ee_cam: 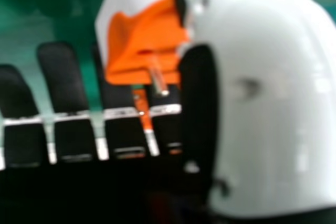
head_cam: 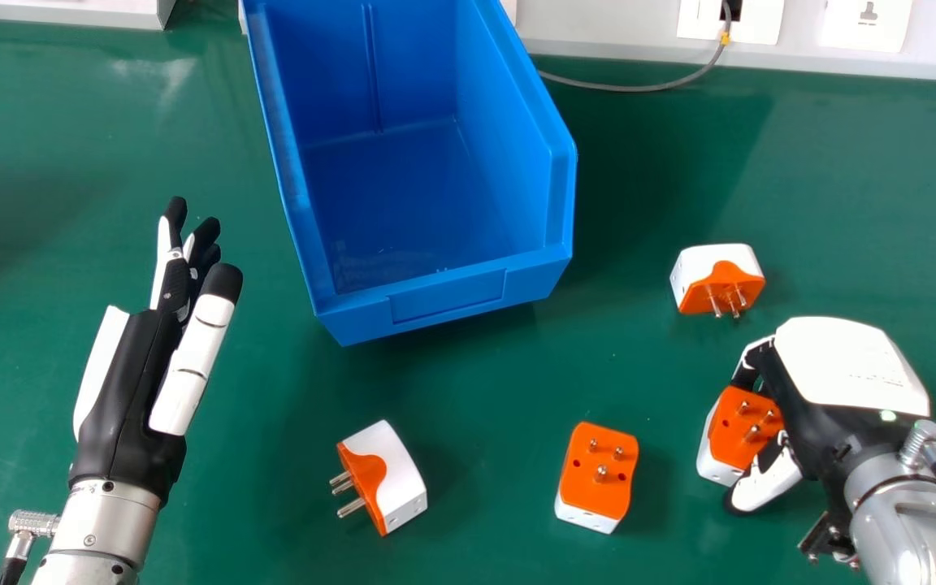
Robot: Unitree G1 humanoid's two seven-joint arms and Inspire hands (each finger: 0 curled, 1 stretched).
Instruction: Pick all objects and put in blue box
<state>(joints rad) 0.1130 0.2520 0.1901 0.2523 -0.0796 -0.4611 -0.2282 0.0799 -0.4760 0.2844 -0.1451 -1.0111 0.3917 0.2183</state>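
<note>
My right hand (head_cam: 846, 366) is low over the table at the right, closed, with an orange and white plug adapter (head_cam: 743, 431) between its fingers and thumb. In the right hand view, that adapter (ee_cam: 144, 40) lies by the thumb of my right hand (ee_cam: 63, 77), whose fingers look straight. Another adapter (head_cam: 717, 276), orange side facing the front, is beyond this hand. One adapter (head_cam: 598, 471) has its pins up near the front; a further adapter (head_cam: 383, 478) lies left of it, pins pointing left. The blue box (head_cam: 444, 292) stands at the back centre. My left hand (head_cam: 143, 382) is open at the left.
White socket panels (head_cam: 801, 49) run along the back edge of the green table (head_cam: 468, 390). A grey cable (head_cam: 639, 87) curves from a socket toward the box's right side. Bare tabletop separates my left hand from the box and the leftmost adapter.
</note>
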